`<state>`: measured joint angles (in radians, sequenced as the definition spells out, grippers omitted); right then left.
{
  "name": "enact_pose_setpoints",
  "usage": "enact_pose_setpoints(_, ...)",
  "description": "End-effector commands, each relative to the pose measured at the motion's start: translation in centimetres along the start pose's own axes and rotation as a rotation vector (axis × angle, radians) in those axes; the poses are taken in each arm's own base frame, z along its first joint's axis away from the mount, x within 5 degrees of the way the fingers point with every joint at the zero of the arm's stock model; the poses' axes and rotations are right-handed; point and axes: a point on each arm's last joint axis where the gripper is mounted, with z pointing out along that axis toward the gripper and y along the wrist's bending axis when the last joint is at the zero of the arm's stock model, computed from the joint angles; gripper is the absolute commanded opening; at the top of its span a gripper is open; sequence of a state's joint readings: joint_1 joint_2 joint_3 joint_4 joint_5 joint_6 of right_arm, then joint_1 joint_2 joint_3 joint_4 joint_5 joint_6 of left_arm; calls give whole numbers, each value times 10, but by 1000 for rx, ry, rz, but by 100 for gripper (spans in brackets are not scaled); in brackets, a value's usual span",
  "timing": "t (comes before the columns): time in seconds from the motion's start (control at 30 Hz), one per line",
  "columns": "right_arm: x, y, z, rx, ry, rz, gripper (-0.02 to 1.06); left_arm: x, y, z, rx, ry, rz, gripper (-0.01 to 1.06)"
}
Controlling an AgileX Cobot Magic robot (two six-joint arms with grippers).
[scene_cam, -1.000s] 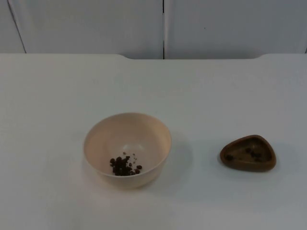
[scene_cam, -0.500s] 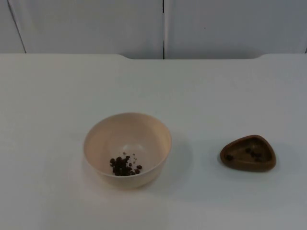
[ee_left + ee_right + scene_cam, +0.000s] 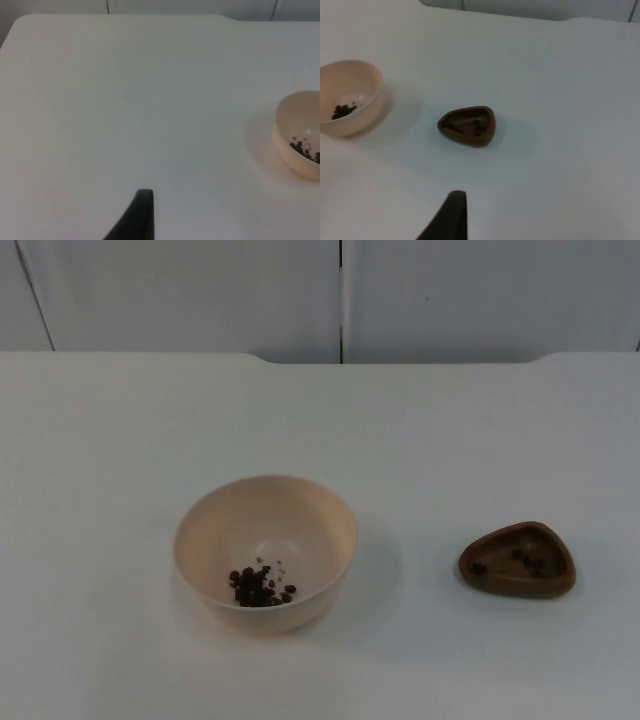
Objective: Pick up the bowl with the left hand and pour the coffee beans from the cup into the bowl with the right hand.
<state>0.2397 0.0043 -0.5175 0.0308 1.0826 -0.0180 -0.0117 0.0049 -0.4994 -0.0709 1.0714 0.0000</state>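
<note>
1. The left gripper [image 3: 144,210] hangs above the white table [image 3: 120,440], well to the left of the bowl [image 3: 265,552]. One black fingertip [image 3: 142,202] of it can be made out in the left wrist view over bare table top. How far its fingers stand apart cannot be told, and nothing is seen in its hold.

2. The bowl is pale cream, round and deep, and stands upright on the table. It is the landmark for everything else here. It is apart from both grippers, with open table on every side of it.

3. Inside the bowl lies a small heap of dark coffee beans [image 3: 260,586], gathered on the near side of its floor, with a few loose specks just behind the heap. The rest of the bowl's inner wall is bare.

4. Behind the bowl, at the far edge of the table, runs the grey partition wall [image 3: 200,300].

5. To the right of the bowl, well apart from it, sits the cup [image 3: 518,559]: a low brown vessel of rounded three-cornered shape, upright on the table. A few dark beans lie on its floor.

6. The right gripper [image 3: 454,210] hangs above the table to the right of the bowl, near the cup but clear of it. One black fingertip [image 3: 455,202] of it is seen in the right wrist view. Its opening cannot be told, and nothing is seen held.
</note>
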Motion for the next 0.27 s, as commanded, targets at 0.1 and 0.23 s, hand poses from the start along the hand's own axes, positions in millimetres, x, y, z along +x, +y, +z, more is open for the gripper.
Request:
enact_pose_setpoints(0.1, 0, 1, 0, 106, -7, 56, 105, 2, 0, 1, -6, 2, 1, 105)
enact_pose_setpoints(0.23, 0, 1, 1, 147, -7, 77, 105, 2, 0, 1, -6, 2, 1, 105)
